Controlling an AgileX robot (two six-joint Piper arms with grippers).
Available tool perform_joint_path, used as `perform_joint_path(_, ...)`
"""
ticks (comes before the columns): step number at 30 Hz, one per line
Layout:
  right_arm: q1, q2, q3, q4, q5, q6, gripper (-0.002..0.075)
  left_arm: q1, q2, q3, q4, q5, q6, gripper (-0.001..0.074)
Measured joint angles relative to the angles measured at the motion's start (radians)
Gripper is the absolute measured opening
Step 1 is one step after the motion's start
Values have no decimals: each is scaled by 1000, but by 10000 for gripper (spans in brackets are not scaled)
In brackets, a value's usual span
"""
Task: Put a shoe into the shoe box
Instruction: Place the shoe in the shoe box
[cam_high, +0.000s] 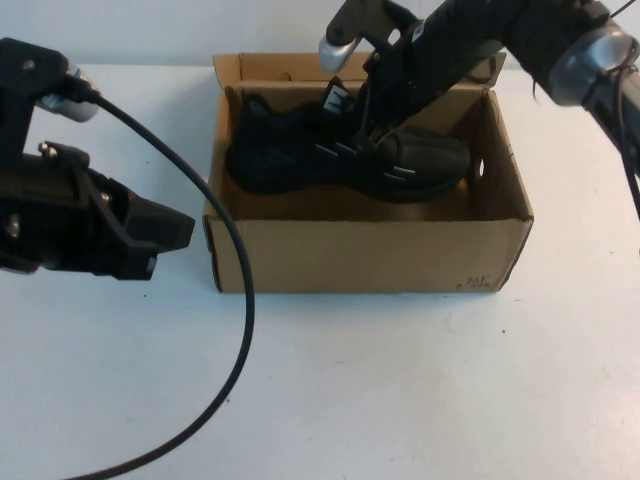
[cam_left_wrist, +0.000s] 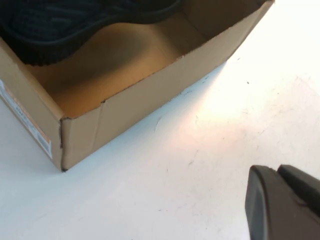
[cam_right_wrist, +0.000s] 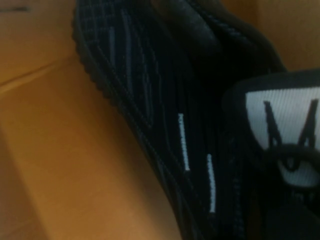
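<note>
The black knit shoe hangs inside the open brown shoe box, heel toward the left, toe near the end wall with a small round hole. My right gripper reaches down from the upper right and is shut on the shoe at its collar, beside the white tongue label. The right wrist view shows the shoe's side with white dashes over the cardboard floor. In the left wrist view the ridged sole hovers above the box floor. My left gripper is shut and empty, left of the box.
The box stands on a white table with its flaps folded back at the far side. A black cable loops from the left arm across the table in front of the box's left corner.
</note>
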Motion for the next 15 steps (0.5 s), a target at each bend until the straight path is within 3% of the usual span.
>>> perform_joint_path(15, -7, 88, -9, -34, -99, 2, 36, 0, 0, 0, 0, 26, 6, -1)
